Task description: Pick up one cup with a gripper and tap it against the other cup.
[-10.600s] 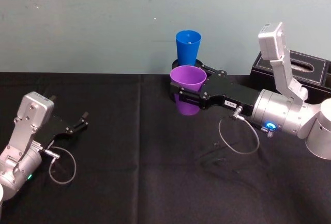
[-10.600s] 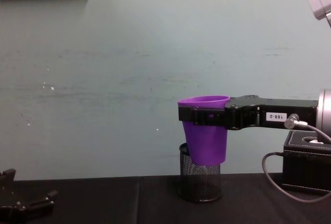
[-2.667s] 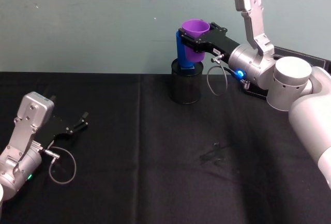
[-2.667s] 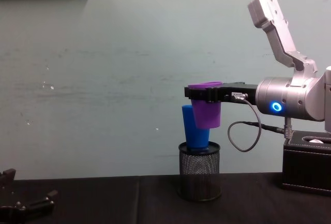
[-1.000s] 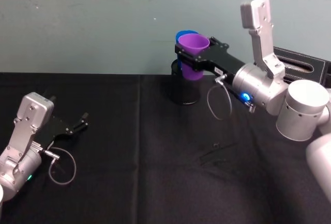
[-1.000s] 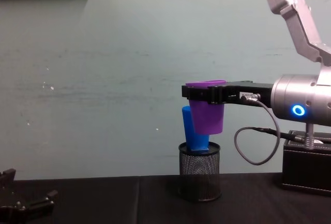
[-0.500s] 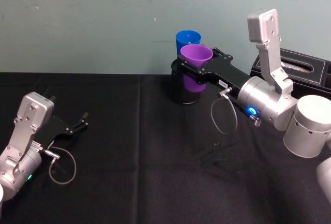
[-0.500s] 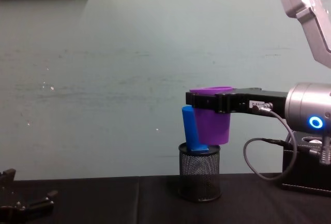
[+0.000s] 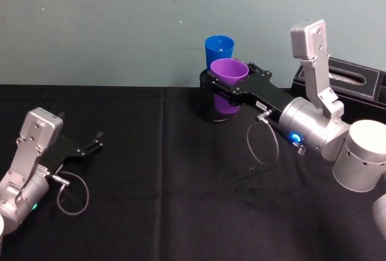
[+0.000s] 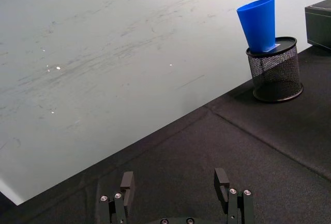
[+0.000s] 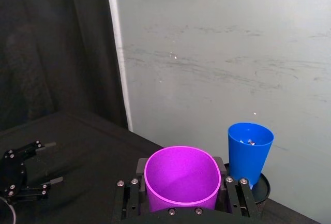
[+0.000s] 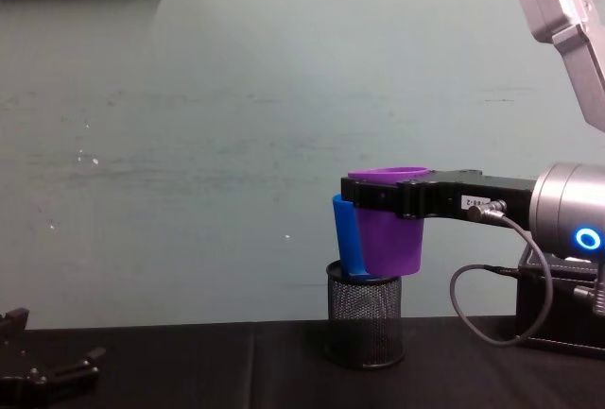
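purple cup (image 9: 229, 70) being held upright in air, right gripper (image 9: 231, 83) clamping it under the rim, cup hanging just beside blue cup (image 9: 219, 49), contact unclear, blue cup standing on mesh holder (image 12: 364, 326), left gripper (image 9: 96, 141) lying parked on table, fingers spread, empty

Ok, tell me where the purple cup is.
The purple cup is in the air just right of centre in the head view, gripped by the right end effector, just in front of the blue cup that stands on the black mesh holder.
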Robot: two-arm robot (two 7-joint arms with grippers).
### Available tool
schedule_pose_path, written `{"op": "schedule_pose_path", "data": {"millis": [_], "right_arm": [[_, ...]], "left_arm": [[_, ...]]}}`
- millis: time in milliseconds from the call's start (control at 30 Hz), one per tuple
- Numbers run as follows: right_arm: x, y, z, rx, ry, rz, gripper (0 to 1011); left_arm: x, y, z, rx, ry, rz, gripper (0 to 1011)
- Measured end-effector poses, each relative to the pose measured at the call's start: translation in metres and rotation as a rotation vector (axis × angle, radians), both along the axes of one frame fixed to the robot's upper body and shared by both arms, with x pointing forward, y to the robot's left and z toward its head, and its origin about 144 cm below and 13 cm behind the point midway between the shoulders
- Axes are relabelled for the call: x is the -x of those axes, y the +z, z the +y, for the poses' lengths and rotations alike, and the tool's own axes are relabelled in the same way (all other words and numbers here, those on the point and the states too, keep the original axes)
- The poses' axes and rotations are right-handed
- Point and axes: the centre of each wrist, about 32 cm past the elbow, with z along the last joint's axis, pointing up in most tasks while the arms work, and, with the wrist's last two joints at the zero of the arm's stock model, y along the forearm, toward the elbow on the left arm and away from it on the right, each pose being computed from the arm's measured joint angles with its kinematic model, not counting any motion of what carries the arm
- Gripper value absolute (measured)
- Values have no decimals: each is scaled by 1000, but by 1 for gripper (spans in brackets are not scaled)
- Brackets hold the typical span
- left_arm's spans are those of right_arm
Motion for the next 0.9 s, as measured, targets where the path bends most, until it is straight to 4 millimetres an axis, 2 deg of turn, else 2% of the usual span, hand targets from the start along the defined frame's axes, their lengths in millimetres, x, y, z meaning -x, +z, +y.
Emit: {"op": "schedule_pose_path", "data": {"millis": [900], "right_arm": [[0, 1, 0, 1, -1, -1, 748]], "left_arm": [[0, 0, 0, 0, 0, 0, 1011]]}}
